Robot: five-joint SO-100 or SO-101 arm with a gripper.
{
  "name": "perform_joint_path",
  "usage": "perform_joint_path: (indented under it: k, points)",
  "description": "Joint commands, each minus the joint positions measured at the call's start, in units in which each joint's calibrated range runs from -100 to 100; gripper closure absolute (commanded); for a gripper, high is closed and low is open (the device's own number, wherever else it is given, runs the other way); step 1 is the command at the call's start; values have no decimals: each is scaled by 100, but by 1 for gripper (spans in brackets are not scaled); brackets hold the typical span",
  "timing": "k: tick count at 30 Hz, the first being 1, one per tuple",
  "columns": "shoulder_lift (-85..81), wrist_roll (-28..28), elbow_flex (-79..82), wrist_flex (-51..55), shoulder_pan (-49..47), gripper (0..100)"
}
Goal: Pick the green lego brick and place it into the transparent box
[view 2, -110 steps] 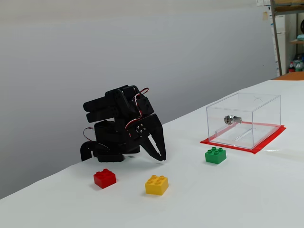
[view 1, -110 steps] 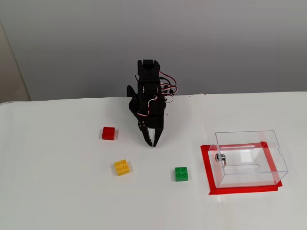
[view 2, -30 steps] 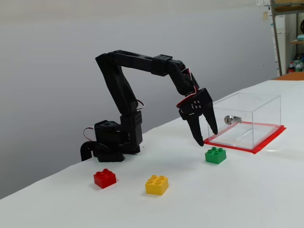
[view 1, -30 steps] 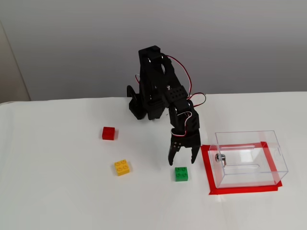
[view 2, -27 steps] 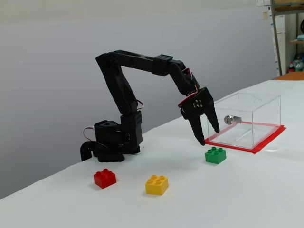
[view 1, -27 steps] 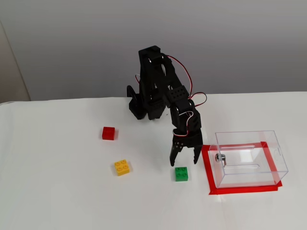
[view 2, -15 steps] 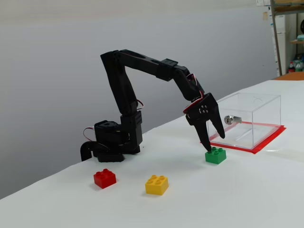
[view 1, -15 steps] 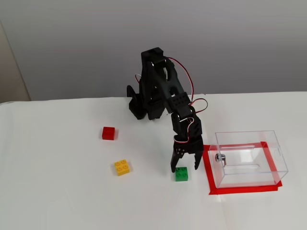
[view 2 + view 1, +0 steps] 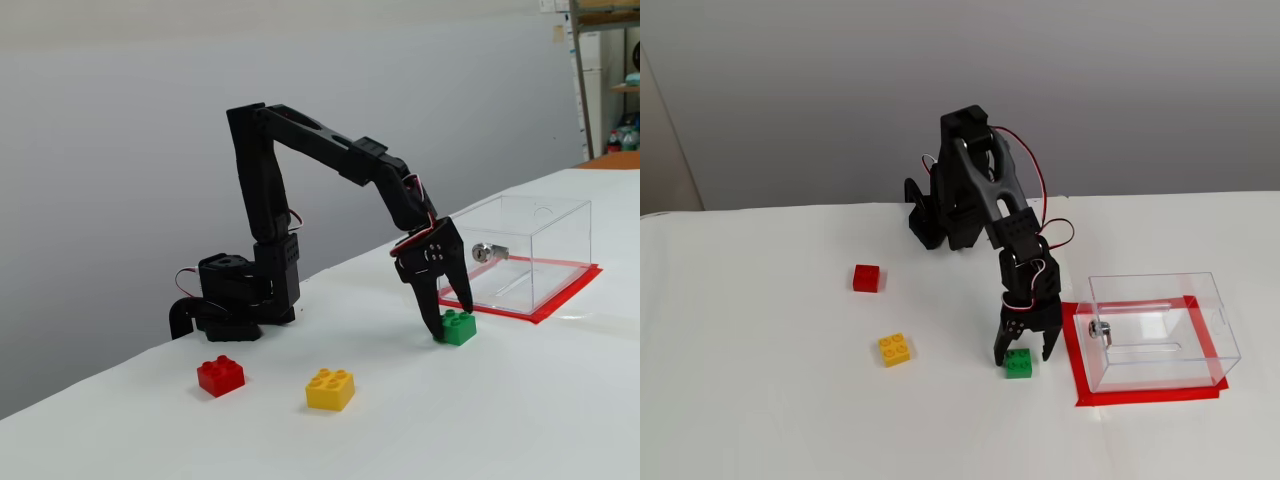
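Note:
The green lego brick point(image 9: 1018, 364) point(image 9: 459, 328) sits on the white table, just left of the transparent box point(image 9: 1152, 290) point(image 9: 545, 225) in both fixed views. My gripper point(image 9: 1024, 353) point(image 9: 448, 313) points down over the brick. Its jaws are open and stand on either side of the brick, fingertips near the table. One finger point(image 9: 430, 318) is close against the brick's left side; whether it touches I cannot tell. The box is empty, stands on a red tape rectangle point(image 9: 1150, 395) and has a small metal fitting point(image 9: 1100, 330) on its left wall.
A yellow studded brick point(image 9: 895, 349) point(image 9: 330, 389) and a red block point(image 9: 867, 278) point(image 9: 221, 376) lie to the left of my gripper. The arm's base point(image 9: 930, 215) point(image 9: 235, 300) stands at the back of the table. Shelving shows at the far right of one fixed view point(image 9: 610, 70).

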Motion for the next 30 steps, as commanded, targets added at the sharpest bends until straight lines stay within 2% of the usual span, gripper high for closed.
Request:
perform_joint_path:
  k: [1, 16, 22, 30]
  points:
    - [83, 19, -233, -66, 57, 70]
    - [304, -28, -224, -222, 57, 71]
    - [296, 9, -224, -222, 57, 88]
    - [219, 19, -160, -196, 57, 89]
